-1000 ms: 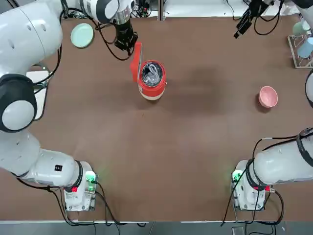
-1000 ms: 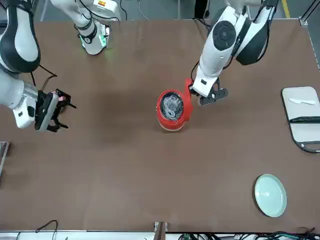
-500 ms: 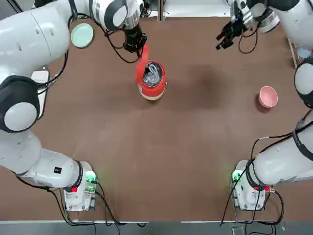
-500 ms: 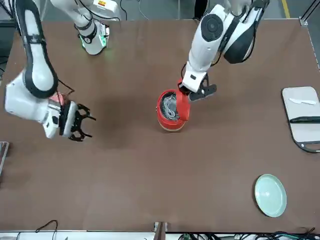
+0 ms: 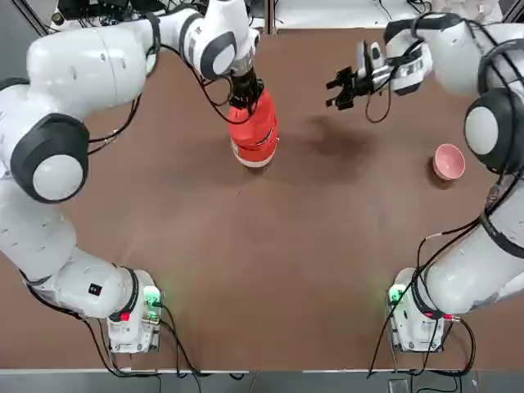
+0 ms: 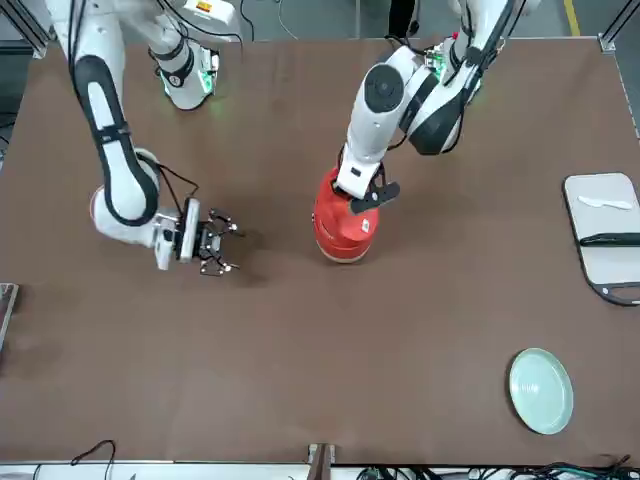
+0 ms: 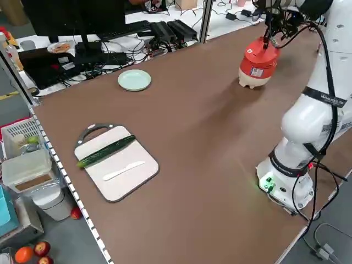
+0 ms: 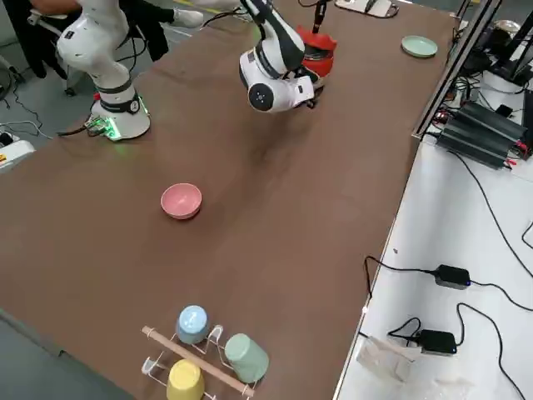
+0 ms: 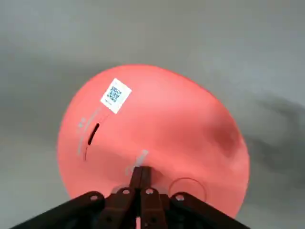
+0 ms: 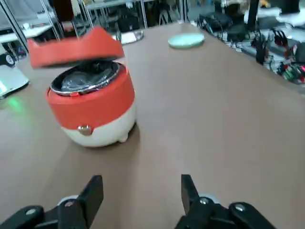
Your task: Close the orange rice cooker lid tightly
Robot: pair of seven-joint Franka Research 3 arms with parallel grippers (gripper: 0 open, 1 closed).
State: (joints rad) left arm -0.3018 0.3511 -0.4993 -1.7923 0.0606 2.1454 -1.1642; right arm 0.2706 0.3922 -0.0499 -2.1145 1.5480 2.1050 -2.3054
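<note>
- My left gripper (image 5: 247, 97), fingers pinched together, presses down on the lid (image 5: 253, 120).
- The lid hangs not fully shut over the orange rice cooker (image 6: 343, 226), near the table's (image 5: 270, 246) far edge.
- My right gripper (image 5: 342, 88) hovers beside it, fingers spread, holding nothing.

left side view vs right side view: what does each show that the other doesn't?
Only the left side view: a white knife on the cutting board. Only the right side view: the pink bowl and a cup rack with three cups. Both: the orange rice cooker, the pale green plate and the cutting board with a cucumber.
</note>
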